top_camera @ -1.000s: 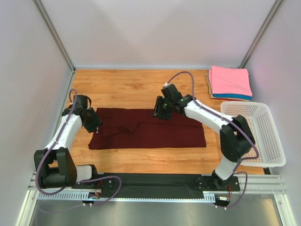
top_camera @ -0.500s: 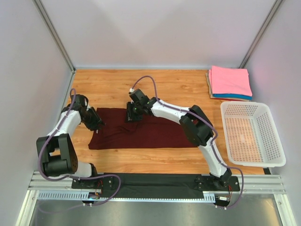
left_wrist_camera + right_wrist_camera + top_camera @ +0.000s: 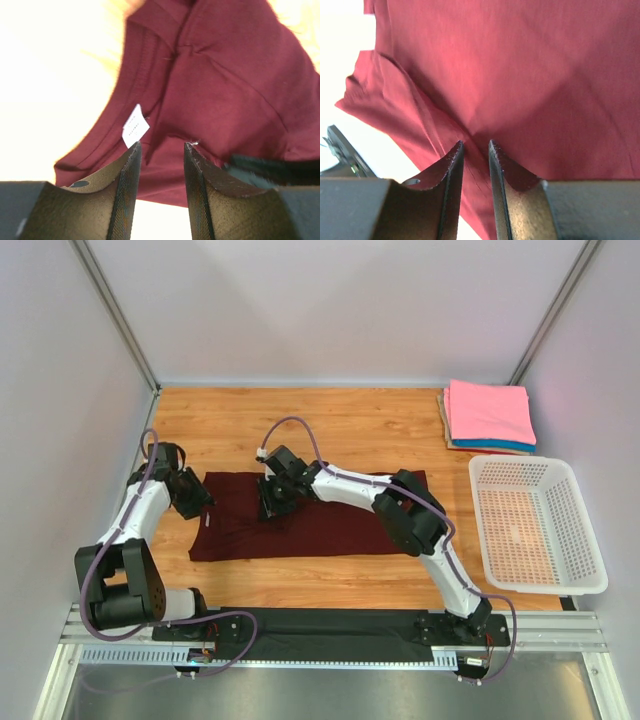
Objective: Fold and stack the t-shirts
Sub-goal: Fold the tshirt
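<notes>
The dark maroon t-shirt (image 3: pixel 340 525) lies spread as a long band across the middle of the wooden table. My left gripper (image 3: pixel 197 502) is at its left end, jaws open, with nothing between them. In the left wrist view (image 3: pixel 162 145) the maroon cloth (image 3: pixel 225 75) and its small white neck label (image 3: pixel 135 126) lie just beyond the fingertips. My right gripper (image 3: pixel 275 502) reaches far left over the shirt's left-middle part. In the right wrist view (image 3: pixel 475 143) its jaws stand narrow on a crease of maroon cloth (image 3: pixel 545 75).
A stack of folded tees sits at the back right: pink (image 3: pixel 488 410) on top, a blue edge (image 3: pixel 505 445) and a tan edge (image 3: pixel 444 425) below. The white perforated basket (image 3: pixel 590 540) stands at the right edge. Grey walls close in the back and sides.
My right gripper has moved left across the shirt, from its upper middle to its left-middle part. The shirt's right end has drawn in a little. The left gripper has barely shifted.
</notes>
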Action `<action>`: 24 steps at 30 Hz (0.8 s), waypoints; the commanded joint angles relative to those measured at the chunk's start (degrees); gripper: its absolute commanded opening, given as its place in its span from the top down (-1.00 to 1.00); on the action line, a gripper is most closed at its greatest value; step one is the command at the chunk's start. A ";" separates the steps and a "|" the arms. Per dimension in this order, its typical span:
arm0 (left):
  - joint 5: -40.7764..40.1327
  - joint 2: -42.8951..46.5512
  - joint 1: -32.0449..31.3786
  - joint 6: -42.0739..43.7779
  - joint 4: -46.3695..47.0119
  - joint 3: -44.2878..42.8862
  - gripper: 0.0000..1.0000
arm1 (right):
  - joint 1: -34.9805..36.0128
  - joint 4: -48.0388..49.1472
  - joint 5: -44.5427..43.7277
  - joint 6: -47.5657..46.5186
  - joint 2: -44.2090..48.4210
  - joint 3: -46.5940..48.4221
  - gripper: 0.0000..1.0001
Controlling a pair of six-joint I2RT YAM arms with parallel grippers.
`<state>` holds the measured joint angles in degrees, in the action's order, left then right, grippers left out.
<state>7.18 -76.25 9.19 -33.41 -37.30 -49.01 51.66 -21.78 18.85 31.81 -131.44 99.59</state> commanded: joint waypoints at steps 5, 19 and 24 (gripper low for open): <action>-0.86 -1.00 0.30 -2.18 0.55 1.99 0.06 | 0.02 -1.25 1.71 -6.94 6.89 -5.81 0.42; 7.84 2.94 -0.05 -5.26 6.27 9.81 0.06 | 0.11 -5.63 -6.36 1.93 15.15 -10.73 0.27; 7.41 6.72 -0.66 -5.09 5.75 12.18 0.06 | 0.11 -8.18 -10.93 7.56 16.82 -12.84 0.24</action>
<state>13.10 -72.99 8.97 -37.45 -32.91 -37.47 51.68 -27.33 12.78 34.44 -117.21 88.40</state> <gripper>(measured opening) 0.468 0.375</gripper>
